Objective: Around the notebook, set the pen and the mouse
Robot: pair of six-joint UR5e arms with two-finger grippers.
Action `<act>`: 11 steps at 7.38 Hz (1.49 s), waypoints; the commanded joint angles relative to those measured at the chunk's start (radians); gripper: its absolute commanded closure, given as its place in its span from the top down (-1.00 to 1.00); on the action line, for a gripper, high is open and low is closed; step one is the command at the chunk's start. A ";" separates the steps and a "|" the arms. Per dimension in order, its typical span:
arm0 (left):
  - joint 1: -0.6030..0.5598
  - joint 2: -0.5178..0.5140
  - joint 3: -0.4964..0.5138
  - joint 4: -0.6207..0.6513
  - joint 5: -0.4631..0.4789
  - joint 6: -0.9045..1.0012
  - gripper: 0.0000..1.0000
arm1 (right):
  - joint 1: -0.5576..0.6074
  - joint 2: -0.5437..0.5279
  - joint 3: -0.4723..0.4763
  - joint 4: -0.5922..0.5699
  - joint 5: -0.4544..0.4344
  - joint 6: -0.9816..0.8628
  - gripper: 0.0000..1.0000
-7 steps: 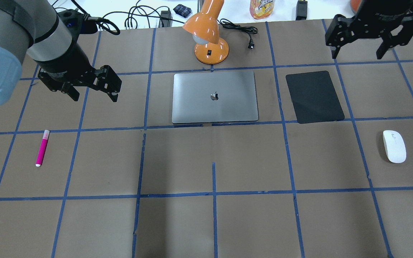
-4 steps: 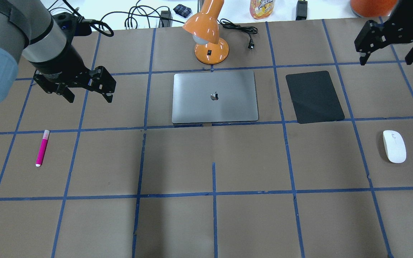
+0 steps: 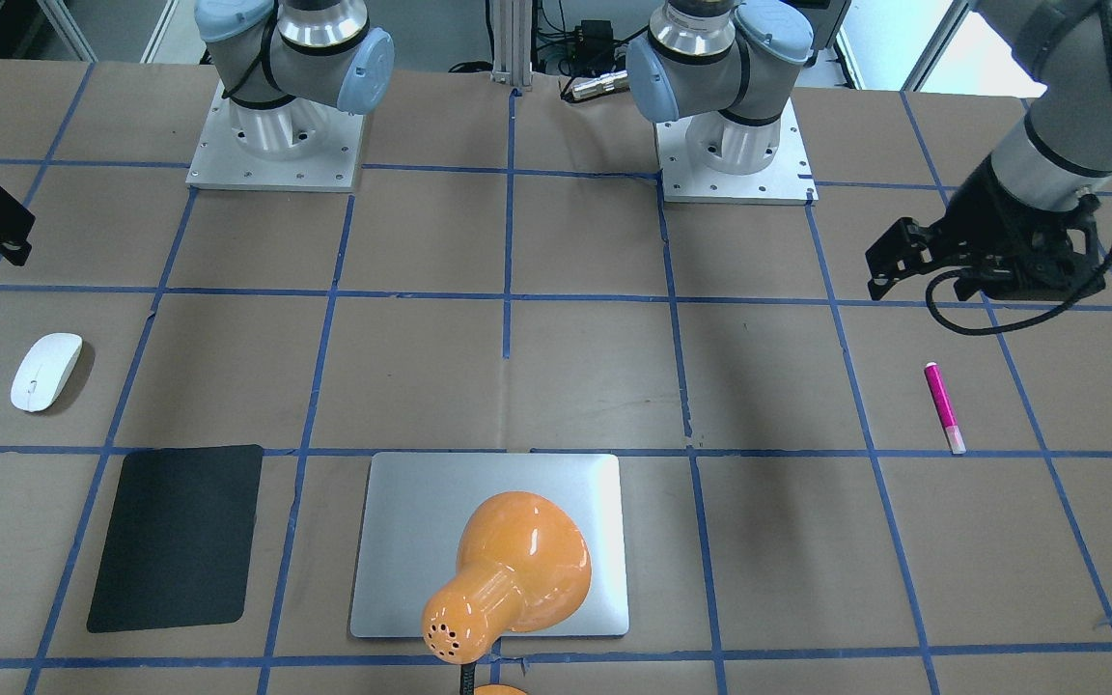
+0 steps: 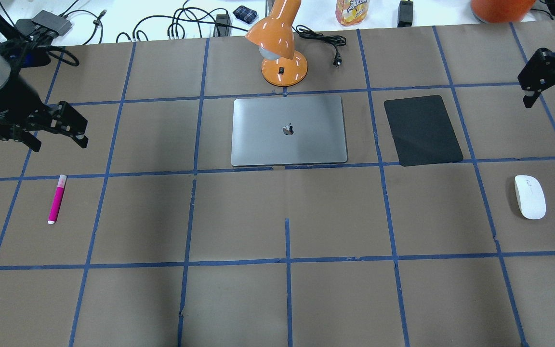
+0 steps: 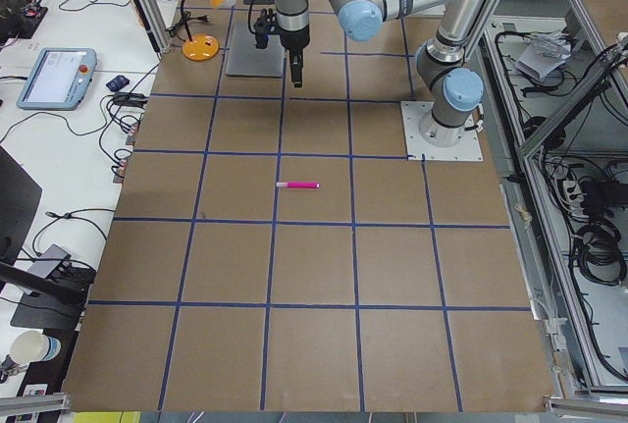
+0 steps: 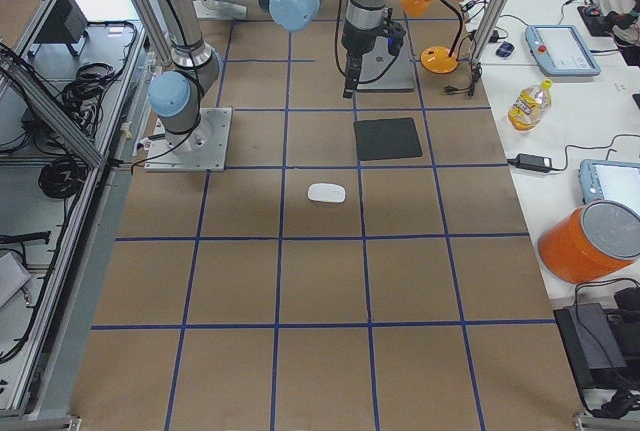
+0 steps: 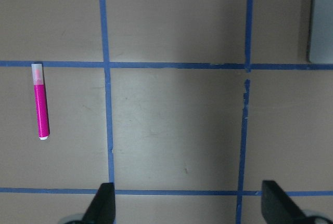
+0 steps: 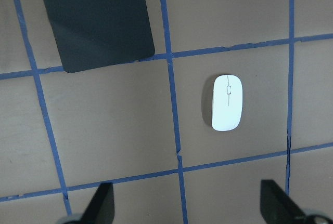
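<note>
At the far left, the left gripper [image 4: 57, 140] hangs above the table [image 4: 335, 217], toward the far side from the pen and apart from it. Its two fingers stand wide apart and hold nothing. In the left wrist view both fingertips show at the bottom edge, with only bare brown paper and blue tape lines between them.

The pen [image 4: 57, 199] lies flat on the paper in a square of the blue grid, near the left end of the table. Its pale end points to the far side. It is well apart from the notebook.

The notebook [image 4: 288, 130] lies closed in the middle of the far part of the table, and its near edge runs along a blue tape line. An orange desk lamp [image 4: 280, 48] stands just behind it, on the far side. To the right of the notebook, near it but with a gap between them, lies a black mat [image 4: 423, 130], turned a little out of line with the grid.

Further right and nearer to the robot, the mouse [image 4: 530, 196] rests on the paper, well apart from the notebook and near a corner of the mat.

The right gripper [image 8: 188, 209] hovers at the right edge, above the table. Its fingers are also spread wide and empty. The right wrist view looks down on the mouse and the mat's corner.
</note>
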 commanded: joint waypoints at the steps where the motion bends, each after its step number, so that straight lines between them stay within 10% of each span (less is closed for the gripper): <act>1: 0.134 -0.025 -0.060 0.149 0.004 0.213 1.00 | -0.067 -0.002 0.140 -0.138 0.004 -0.074 1.00; 7: 0.322 -0.202 -0.196 0.410 0.001 0.219 1.00 | -0.243 0.040 0.513 -0.715 0.098 -0.394 1.00; 11: 0.322 -0.327 -0.275 0.631 -0.001 0.215 1.00 | -0.306 0.152 0.521 -0.745 0.131 -0.404 1.00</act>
